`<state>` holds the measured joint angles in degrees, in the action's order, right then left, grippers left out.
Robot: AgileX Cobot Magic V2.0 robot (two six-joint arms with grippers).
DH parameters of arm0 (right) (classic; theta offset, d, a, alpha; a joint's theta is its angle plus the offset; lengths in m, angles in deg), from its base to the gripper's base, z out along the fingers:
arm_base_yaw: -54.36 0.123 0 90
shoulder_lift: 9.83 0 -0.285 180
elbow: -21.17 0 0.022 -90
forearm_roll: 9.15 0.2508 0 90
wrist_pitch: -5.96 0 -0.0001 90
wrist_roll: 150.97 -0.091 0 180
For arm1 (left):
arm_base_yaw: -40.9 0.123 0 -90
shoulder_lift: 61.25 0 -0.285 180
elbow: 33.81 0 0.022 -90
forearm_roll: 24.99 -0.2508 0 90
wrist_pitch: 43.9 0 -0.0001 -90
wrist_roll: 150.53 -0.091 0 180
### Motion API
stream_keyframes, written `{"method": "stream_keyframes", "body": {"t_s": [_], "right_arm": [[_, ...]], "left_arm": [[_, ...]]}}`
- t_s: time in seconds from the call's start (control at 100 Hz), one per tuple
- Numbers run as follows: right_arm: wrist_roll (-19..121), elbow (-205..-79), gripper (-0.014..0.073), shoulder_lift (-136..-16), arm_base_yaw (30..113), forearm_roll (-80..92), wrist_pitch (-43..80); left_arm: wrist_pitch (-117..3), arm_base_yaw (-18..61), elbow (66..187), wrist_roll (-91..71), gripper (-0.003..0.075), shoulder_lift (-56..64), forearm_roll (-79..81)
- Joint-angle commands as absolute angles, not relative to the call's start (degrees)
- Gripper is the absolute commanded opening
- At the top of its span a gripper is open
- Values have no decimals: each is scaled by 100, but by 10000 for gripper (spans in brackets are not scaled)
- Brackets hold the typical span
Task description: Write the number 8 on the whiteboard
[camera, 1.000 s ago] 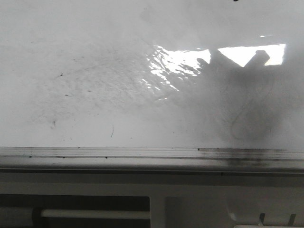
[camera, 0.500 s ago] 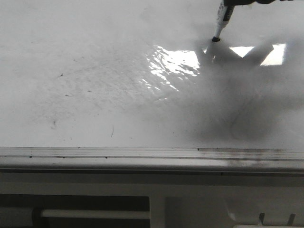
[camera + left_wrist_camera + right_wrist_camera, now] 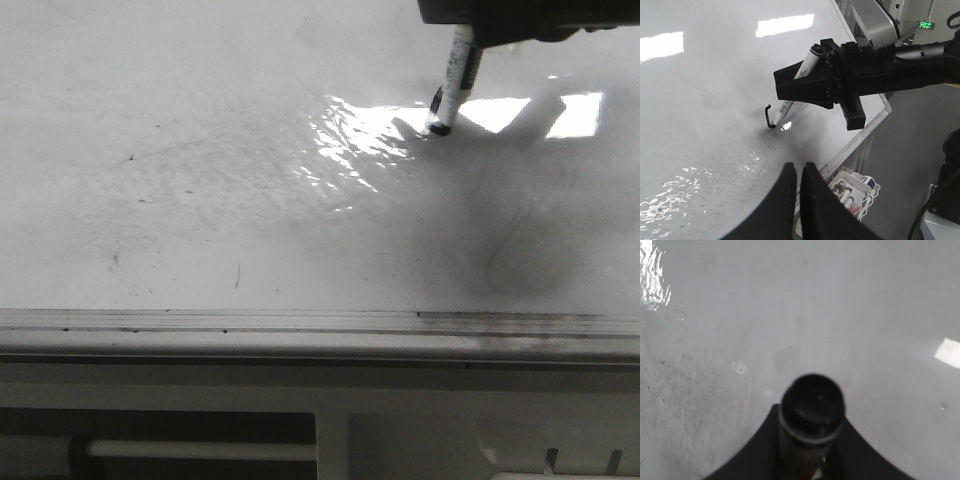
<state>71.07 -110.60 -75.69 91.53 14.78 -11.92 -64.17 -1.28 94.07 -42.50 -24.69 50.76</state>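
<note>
While the left gripper (image 3: 800, 172) idles nearest, jaws together on nothing, the right gripper (image 3: 790, 87) beyond it does the writing, clamped on a marker (image 3: 452, 85) whose tip touches the whiteboard (image 3: 200, 150). Only a short hooked stroke (image 3: 769, 117) of the 8 exists, so writing has just begun. Next, I judge, steady contact through the first curve.
</note>
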Motion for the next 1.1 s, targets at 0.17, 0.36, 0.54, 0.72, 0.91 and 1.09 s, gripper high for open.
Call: {"method": "stream_keyframes", "body": {"t_s": [0.17, 0.36, 0.54, 0.72, 0.91, 1.09], "right_arm": [[7329, -11149, -71, -6941, 8517, 1475, -447], [7329, -11149, -61, -7050, 8714, 1522, -23], [7329, -11149, -63, -7458, 9145, 1522, -1041], [7523, -11398, -64, -7594, 9002, 1522, -1231], [7556, -11692, -64, -7631, 8766, 1522, -1274], [7556, -12043, -65, -7770, 8766, 1522, -1114]], "left_arm": [[-6377, -122, 9561, -4205, -20, -2456, 5241], [-6377, -122, 9561, -4205, -20, -2456, 5241], [-6377, -122, 9561, -4205, -20, -2456, 5241], [-6377, -122, 9561, -4205, -20, -2456, 5241], [-6391, -122, 9561, -4205, -20, -2456, 5241], [-6404, -122, 9561, -4205, -20, -2456, 5241]]}}
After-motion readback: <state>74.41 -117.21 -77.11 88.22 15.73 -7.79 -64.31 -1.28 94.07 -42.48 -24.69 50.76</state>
